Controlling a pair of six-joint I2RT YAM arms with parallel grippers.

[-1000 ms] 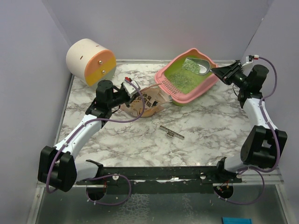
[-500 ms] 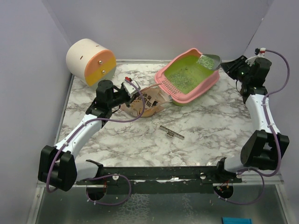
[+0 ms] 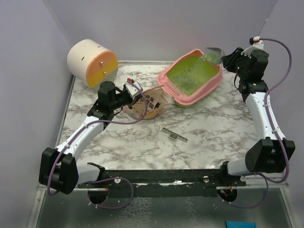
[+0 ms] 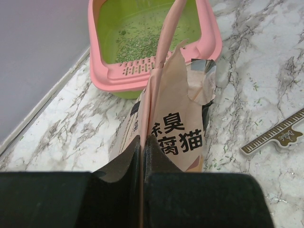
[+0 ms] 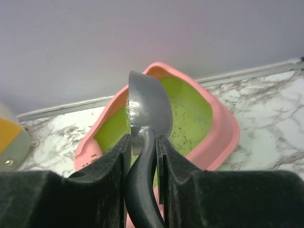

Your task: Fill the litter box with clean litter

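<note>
My right hand (image 5: pixel 142 145) pinches the grey metal scoop (image 5: pixel 148 107), tipped over the pink plastic litter box (image 3: pixel 167 76) on the bench (image 3: pixel 209 128); greyish-green litter granules (image 3: pixel 187 78) lie inside. My left hand (image 4: pixel 142 152) clamps the crinkled peach-pink bag (image 4: pixel 178 128).

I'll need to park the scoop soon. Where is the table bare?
Bare marble lies between the litter box, the ruler strip and the right arm, and again between the strip and the near edge. Crowded at the back: cylinder, bag, litter box.
</note>
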